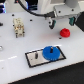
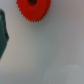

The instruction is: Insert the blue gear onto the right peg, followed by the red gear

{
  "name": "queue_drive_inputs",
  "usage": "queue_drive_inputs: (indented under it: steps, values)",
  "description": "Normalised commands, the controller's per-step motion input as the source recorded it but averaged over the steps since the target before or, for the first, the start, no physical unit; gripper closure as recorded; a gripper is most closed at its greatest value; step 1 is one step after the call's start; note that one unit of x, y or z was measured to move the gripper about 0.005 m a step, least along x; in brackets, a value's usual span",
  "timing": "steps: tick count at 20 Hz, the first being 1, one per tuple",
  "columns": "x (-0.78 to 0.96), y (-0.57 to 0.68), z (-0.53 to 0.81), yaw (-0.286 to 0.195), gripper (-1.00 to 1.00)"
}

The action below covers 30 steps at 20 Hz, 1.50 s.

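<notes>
The blue gear (image 1: 50,52) lies flat on the right half of the grey black-bordered plate (image 1: 33,59). It covers the spot of the right peg, which I cannot make out separately. A thin dark pin (image 1: 37,54) stands on the plate's left half. The red gear (image 1: 64,32) sits on the white table toward the exterior view's right, and it also shows in the wrist view as the red gear (image 2: 33,9). My gripper (image 1: 52,24) hangs above the table close to the red gear, open and holding nothing. One dark finger (image 2: 3,35) shows at the wrist view's edge.
A beige blocky object (image 1: 18,26) stands on the table at the exterior view's left. Dark fixtures (image 1: 30,12) line the back edge behind the arm. White table surface (image 1: 70,67) surrounds the plate.
</notes>
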Motion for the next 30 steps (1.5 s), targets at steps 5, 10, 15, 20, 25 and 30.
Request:
queue_drive_inputs:
  steps: [5,10,15,20,25,30]
  values:
    - [0.54,0.04,0.01,0.0,-1.0]
    - [-0.21,0.3,-0.08,0.0,-1.0]
    - [-0.13,0.26,-0.19,0.0,-1.0]
    - [-0.05,0.07,-0.34,0.0,-1.0]
    - [-0.09,0.0,-0.29,0.0,1.0]
    - [-0.25,0.01,-0.13,0.0,1.0]
